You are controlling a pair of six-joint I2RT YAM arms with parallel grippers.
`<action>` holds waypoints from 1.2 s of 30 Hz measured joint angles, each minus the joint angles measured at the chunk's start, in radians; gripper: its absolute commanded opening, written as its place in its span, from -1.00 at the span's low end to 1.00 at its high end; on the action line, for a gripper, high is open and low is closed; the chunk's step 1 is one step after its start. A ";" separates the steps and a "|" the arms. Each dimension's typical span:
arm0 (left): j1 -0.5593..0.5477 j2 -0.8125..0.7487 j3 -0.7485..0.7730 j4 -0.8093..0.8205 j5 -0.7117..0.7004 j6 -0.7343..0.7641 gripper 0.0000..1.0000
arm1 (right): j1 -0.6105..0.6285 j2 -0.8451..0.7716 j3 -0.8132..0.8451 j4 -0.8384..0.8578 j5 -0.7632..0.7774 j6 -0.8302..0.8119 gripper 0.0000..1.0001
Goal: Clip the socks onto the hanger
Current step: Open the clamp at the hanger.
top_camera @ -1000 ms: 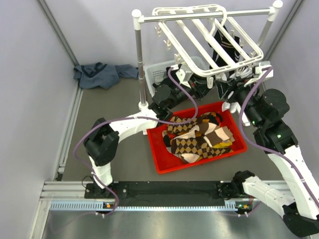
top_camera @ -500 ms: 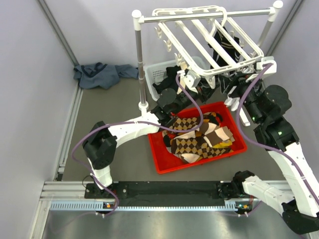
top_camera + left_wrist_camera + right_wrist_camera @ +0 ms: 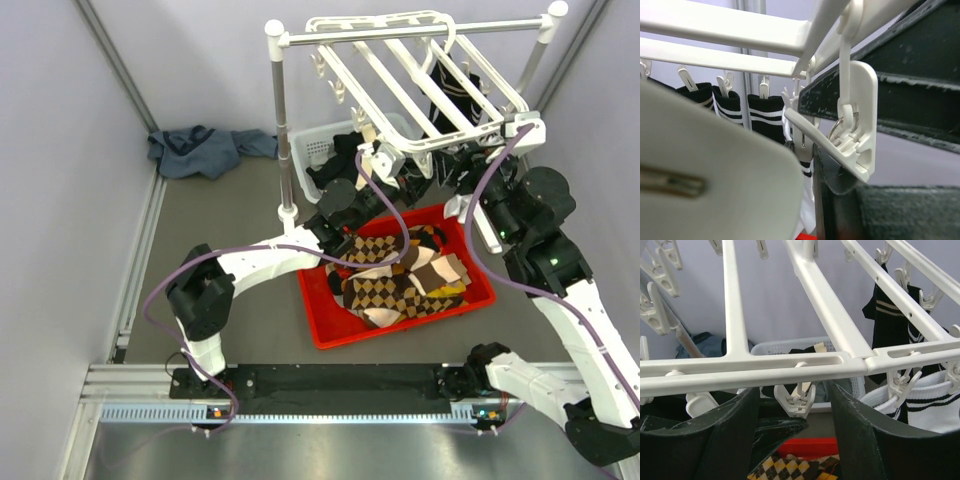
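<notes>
Meanwhile, the bench (image 3: 230, 230) carried the red tray (image 3: 400, 320), and the hanger (image 3: 809, 280) hung above its far side. All the argyle socks (image 3: 395, 280) lay heaped in the tray, none of them lifted. For the last second both arms had stayed up at the near edge of the hanger. The right hand (image 3: 792, 422) stood open and empty under the cross bar, with a small clip hanging between its fingers. The left hand (image 3: 375, 155) was pressed close against another clip (image 3: 855, 125), but I cannot tell if it was gripping it. So the hands had reached the clips, probably to open one, yet no sock had come with them.
</notes>
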 measured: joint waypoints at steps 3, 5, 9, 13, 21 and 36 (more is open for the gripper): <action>-0.002 -0.003 0.000 -0.006 -0.003 0.003 -1.00 | 0.000 0.004 -0.011 0.004 -0.002 0.004 0.16; -0.003 -0.006 0.000 -0.008 -0.005 0.003 -1.00 | 0.000 0.004 -0.021 0.005 -0.001 0.007 0.16; -0.007 -0.008 0.000 -0.014 -0.009 0.008 -1.00 | 0.000 0.015 -0.026 0.016 0.002 0.008 0.10; -0.009 -0.011 0.000 -0.022 -0.014 0.017 -1.00 | 0.000 0.027 -0.026 0.032 0.002 0.008 0.08; -0.012 -0.013 0.000 -0.030 -0.020 0.026 -1.00 | 0.000 0.029 -0.026 0.056 0.011 0.006 -0.04; -0.013 -0.026 -0.006 -0.060 -0.018 0.029 -0.11 | 0.000 0.004 -0.058 0.087 0.034 0.000 -1.00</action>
